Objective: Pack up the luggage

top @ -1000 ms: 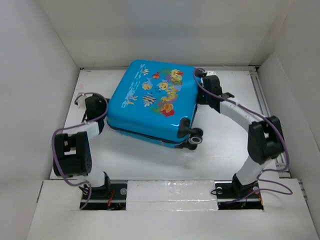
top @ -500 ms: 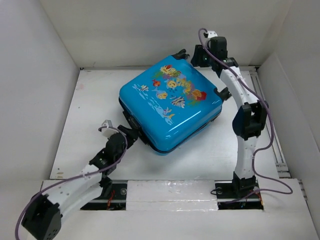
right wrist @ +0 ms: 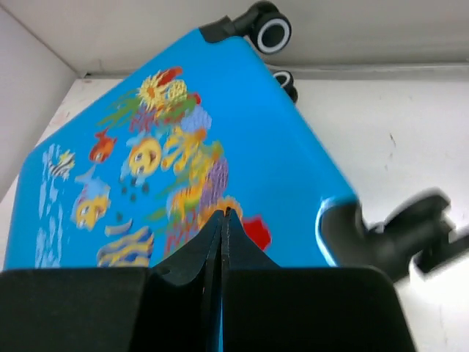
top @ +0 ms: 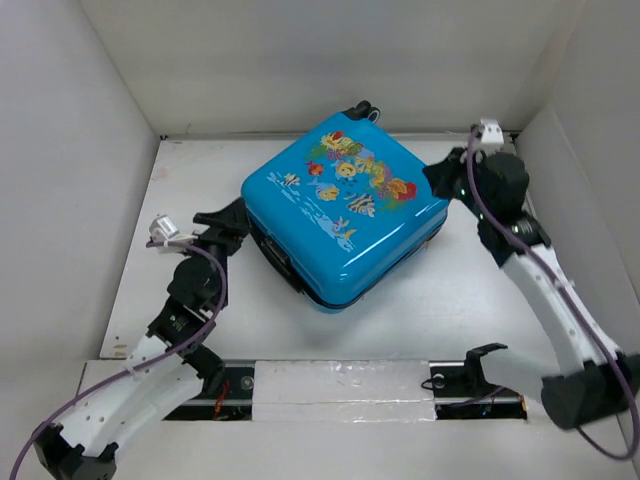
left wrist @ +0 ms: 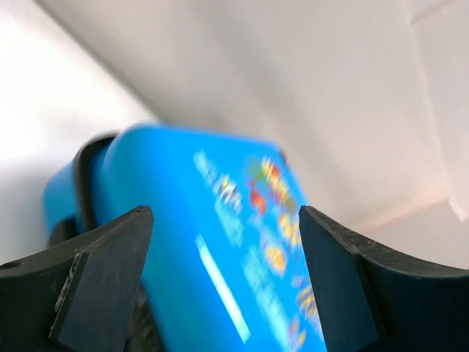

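Lying closed on table (top: 190, 190): luggage (top: 345, 215).

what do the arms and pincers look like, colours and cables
Both the left arm and right arm have white links with black joint housings, and a purple cable runs along each. The left pincer and right pincer have matte black, wedge-shaped fingers.

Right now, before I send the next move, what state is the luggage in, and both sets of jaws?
luggage: closed, lying flat, fish print up, wheels at the far end.
left gripper: jaws open, at the luggage's left edge, holding nothing.
right gripper: jaws shut, empty, by its right corner.
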Controlling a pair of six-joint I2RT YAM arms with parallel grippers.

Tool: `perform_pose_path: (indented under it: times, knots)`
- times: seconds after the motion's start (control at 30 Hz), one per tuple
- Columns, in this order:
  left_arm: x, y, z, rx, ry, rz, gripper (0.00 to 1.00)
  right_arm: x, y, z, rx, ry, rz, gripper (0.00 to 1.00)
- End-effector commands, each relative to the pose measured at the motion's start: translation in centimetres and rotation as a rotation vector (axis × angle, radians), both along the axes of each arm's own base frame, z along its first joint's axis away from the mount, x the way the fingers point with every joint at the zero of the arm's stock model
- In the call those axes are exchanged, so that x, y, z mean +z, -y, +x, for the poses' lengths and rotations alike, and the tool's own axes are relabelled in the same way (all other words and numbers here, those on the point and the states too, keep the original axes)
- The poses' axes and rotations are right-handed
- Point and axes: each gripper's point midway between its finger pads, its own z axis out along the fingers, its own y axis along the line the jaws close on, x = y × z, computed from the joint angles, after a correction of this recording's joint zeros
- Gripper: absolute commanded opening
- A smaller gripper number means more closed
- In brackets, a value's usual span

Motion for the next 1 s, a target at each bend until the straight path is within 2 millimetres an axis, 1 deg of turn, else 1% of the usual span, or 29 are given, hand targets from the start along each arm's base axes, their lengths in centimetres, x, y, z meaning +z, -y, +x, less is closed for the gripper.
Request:
perform_pose_path:
  times: [0.0,0.03,0.07,0.1,0.13,0.17,0.2,0.23,0.3,0.33,0.37,0.4,0.43,0.47,0.5,0.53,0.57,0.6,0.63,0.67,0.7,0.73,0.77,0.8,0.83,0.87,0.9,0.93,0.97]
  knots:
    - [5.9,-1.5,2.4,0.145,0.126,-0.018,0.77,-1.8,3.2,-2.2,-0.213,0.053,0.062,0.0]
    - [6.5,-1.2,3.7,0.142,0.111,0.002,0.79,-1.4,4.2,-3.7,-0.253,0.074,0.077,0.0]
    - [6.9,-0.8,5.2,0.129,0.094,0.027,0.81,-3.2,5.1,-4.4,-0.291,0.027,0.05,0.0]
    - [4.9,0.3,8.7,0.071,0.017,0.096,0.82,-5.4,6.4,-4.9,-0.355,-0.02,0.027,0.0]
    - [7.4,0.8,10.5,0.031,0.04,0.095,0.82,-6.6,6.8,-5.4,-0.37,-0.049,0.01,0.0]
    - [7.2,1.2,12.4,-0.007,0.015,0.113,0.83,-7.7,6.9,-5.8,-0.385,-0.082,0.018,0.0]
    - [3.8,1.6,16.0,-0.059,-0.082,0.149,0.83,-9.6,7.8,-6.2,-0.422,-0.134,0.0,0.0]
    - [5.4,1.3,17.9,-0.066,-0.085,0.157,0.83,-11.9,8.4,-6.6,-0.437,-0.178,-0.022,0.0]
    - [3.6,0.1,21.1,-0.036,-0.166,0.171,0.83,-14.0,8.0,-6.4,-0.432,-0.22,0.005,0.0]
    - [0.0,-0.6,23.8,-0.058,-0.245,0.178,0.83,-14.7,7.5,-6.4,-0.404,-0.235,0.008,0.0]
    - [1.0,-0.7,25.4,-0.082,-0.249,0.184,0.83,-15.9,7.3,-6.5,-0.397,-0.257,0.012,0.0]
    - [-0.3,-0.9,26.6,-0.102,-0.3,0.185,0.82,-16.2,7.0,-6.0,-0.387,-0.253,0.019,0.0]
    - [-4.2,-0.6,28.5,-0.165,-0.384,0.176,0.82,-16.6,6.3,-6.0,-0.356,-0.271,0.022,0.0]
    - [-2.6,-0.7,30.1,-0.179,-0.355,0.199,0.81,-16.4,6.0,-5.7,-0.339,-0.266,0.03,0.0]
    - [-5.1,-0.7,30.2,-0.189,-0.445,0.21,0.81,-17.0,5.5,-5.2,-0.316,-0.276,0.017,0.0]
    - [-6.2,-1.1,30.8,-0.195,-0.466,0.222,0.81,-16.1,4.9,-4.4,-0.274,-0.233,0.014,0.0]
    - [-8.1,-1.2,31.4,-0.192,-0.498,0.238,0.81,-15.7,3.6,-4.1,-0.204,-0.229,0.028,0.0]
    - [-9.1,-1.5,31.2,-0.179,-0.533,0.242,0.81,-14.5,3.2,-3.3,-0.193,-0.206,0.039,0.0]
    - [-10.3,-1.8,30.9,-0.168,-0.553,0.245,0.81,-15.2,2.8,-2.4,-0.185,-0.227,0.034,0.0]
    - [-9.8,-1.8,30.4,-0.164,-0.538,0.235,0.8,-15.0,2.4,-1.6,-0.169,-0.217,0.026,0.0]
    - [-12.5,-1.9,28.9,-0.166,-0.588,0.223,0.8,-13.5,1.4,-0.5,-0.128,-0.202,0.043,0.0]
    - [-12.6,-1.7,28.5,-0.165,-0.563,0.189,0.8,-15.2,0.8,0.7,-0.108,-0.242,0.022,0.0]
    - [-13.1,-1.7,27.7,-0.159,-0.563,0.163,0.78,-15.1,0.2,1.9,-0.072,-0.223,0.0,0.0]
    - [-11.3,-1.9,26.5,-0.141,-0.518,0.136,0.76,-13.3,-1.3,3.1,0.002,-0.196,0.014,0.0]
    - [-14.4,-2.7,24.2,-0.063,-0.535,0.095,0.76,-15.2,-2.1,4.3,0.026,-0.247,0.01,0.0]
    - [-14.7,-2.1,22.7,-0.075,-0.515,0.097,0.76,-15.2,-2.6,5.0,0.047,-0.251,0.015,0.0]
    - [-12.5,-2.2,21.3,-0.036,-0.448,0.059,0.76,-15.2,-3.5,5.4,0.09,-0.258,0.027,0.0]
    - [-14.8,-2.6,19.3,-0.022,-0.479,0.047,0.74,-13.7,-4.0,6.7,0.103,-0.227,0.037,0.0]
    - [-14.9,-3.0,18.4,-0.004,-0.47,0.035,0.74,-14.6,-4.3,7.7,0.102,-0.244,0.033,0.0]
